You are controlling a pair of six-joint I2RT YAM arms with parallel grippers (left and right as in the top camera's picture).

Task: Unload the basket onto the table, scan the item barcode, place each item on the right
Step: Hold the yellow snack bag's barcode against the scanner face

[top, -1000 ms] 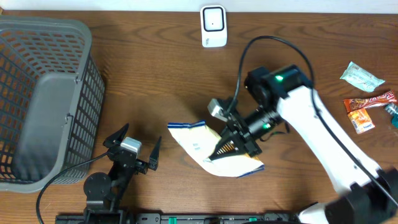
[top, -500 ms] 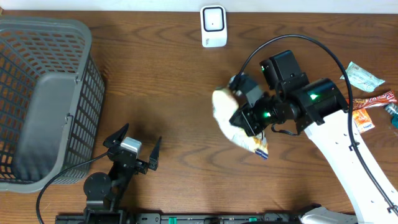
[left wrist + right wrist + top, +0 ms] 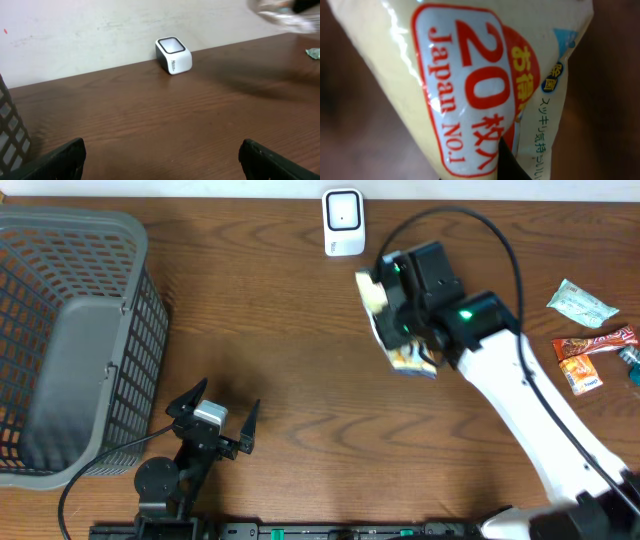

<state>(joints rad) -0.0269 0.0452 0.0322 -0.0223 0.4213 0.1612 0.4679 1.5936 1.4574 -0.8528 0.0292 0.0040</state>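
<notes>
My right gripper (image 3: pixel 392 328) is shut on the item, a cream packet (image 3: pixel 374 298) with blue and yellow print, and holds it up off the table just right of and in front of the white barcode scanner (image 3: pixel 342 222). In the right wrist view the packet (image 3: pixel 470 75) fills the frame, showing a red-bordered "20" label, with one dark fingertip (image 3: pixel 510 162) against it. No barcode shows. My left gripper (image 3: pixel 225 408) rests open near the front edge with nothing in it. Its wrist view shows the scanner (image 3: pixel 173 55) ahead and the blurred packet (image 3: pixel 282 12) at top right.
A grey mesh basket (image 3: pixel 130 240) stands at the far left. Loose snack packets lie at the right edge: a pale green one (image 3: pixel 580 302) and a red-orange one (image 3: pixel 595 345). The scanner's cable-free white body sits by the back edge.
My right arm lifted the packet from the middle of the table and carried it back and slightly right, up beside the scanner. The left arm has not moved.
</notes>
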